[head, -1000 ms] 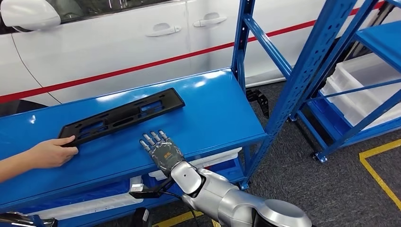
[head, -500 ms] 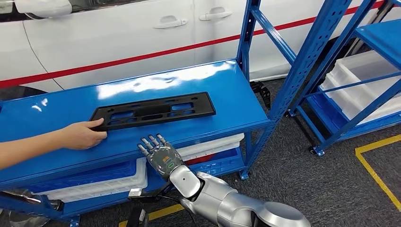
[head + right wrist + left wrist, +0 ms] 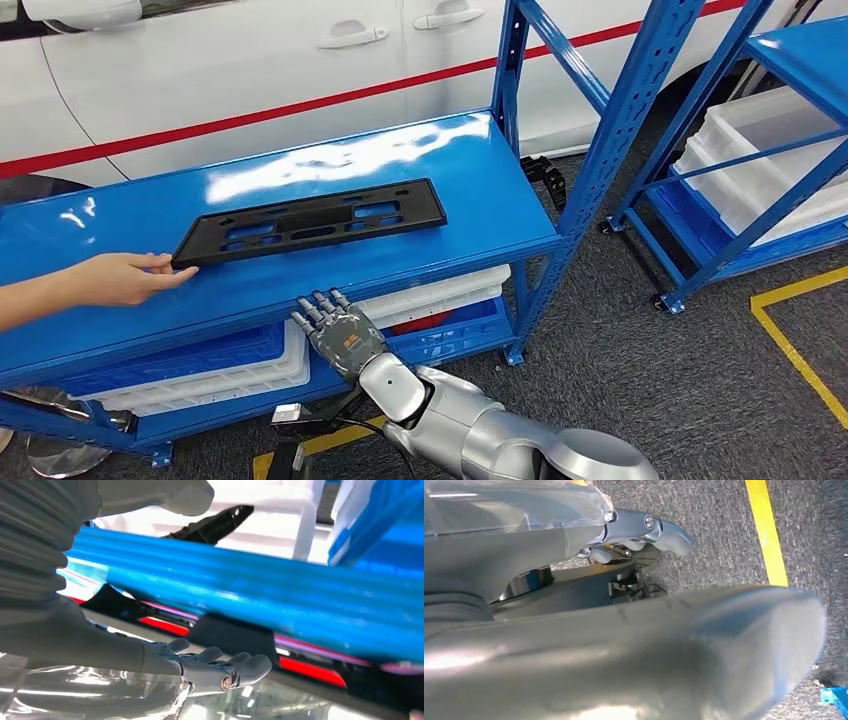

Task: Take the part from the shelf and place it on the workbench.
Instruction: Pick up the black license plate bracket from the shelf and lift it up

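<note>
Part: I see the long black part point(image 3: 312, 222) lying flat on the blue top shelf point(image 3: 470, 190), running along its length, nearer the front edge than the back.
Person: a person's hand point(image 3: 125, 277) reaches in from my left and touches the part's left end with its fingertips.
Right robot hand: my right robot hand point(image 3: 338, 332) is raised in front of the shelf's front edge, just below the part, fingers extended and apart, holding nothing; in the right wrist view point(image 3: 220, 667) the fingers are stretched out under the blue shelf edge.
Left robot hand: my left robot hand point(image 3: 644, 532) hangs over the grey floor point(image 3: 724, 535) near a yellow line point(image 3: 769, 535); fingers extended and open, nothing in them as far as I can tell.
Surroundings: white bins point(image 3: 200, 375) sit on the lower shelf, a white car point(image 3: 250, 70) stands behind, and a second blue rack point(image 3: 760, 190) is at the right.
</note>
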